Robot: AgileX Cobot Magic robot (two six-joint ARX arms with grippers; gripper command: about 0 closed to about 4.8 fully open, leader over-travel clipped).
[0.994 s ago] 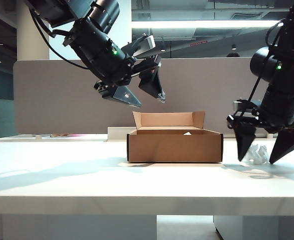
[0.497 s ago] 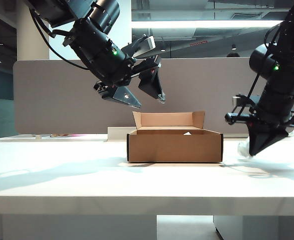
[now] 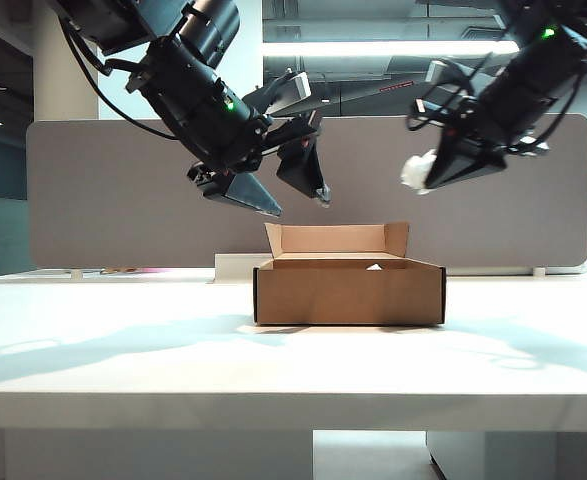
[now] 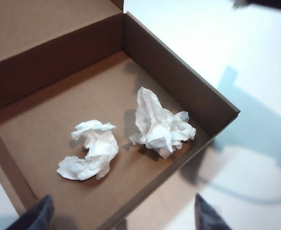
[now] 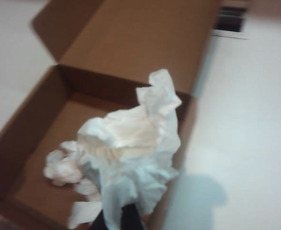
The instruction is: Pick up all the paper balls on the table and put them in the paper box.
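My right gripper (image 3: 431, 180) pinches a paper ball (image 3: 416, 171) in the air at the upper right of the exterior view, above and to the right of the paper box (image 3: 349, 290).

In my right wrist view that ball (image 5: 130, 158) fills the middle of the frame, with the box's open inside behind it. My left gripper (image 3: 291, 200) hangs with its jaws spread, holding nothing, above the box's left side in the upper middle of the exterior view. Two more paper balls (image 4: 89, 150) (image 4: 160, 125) lie apart inside the box, which stands in the middle of the table (image 3: 123, 350).
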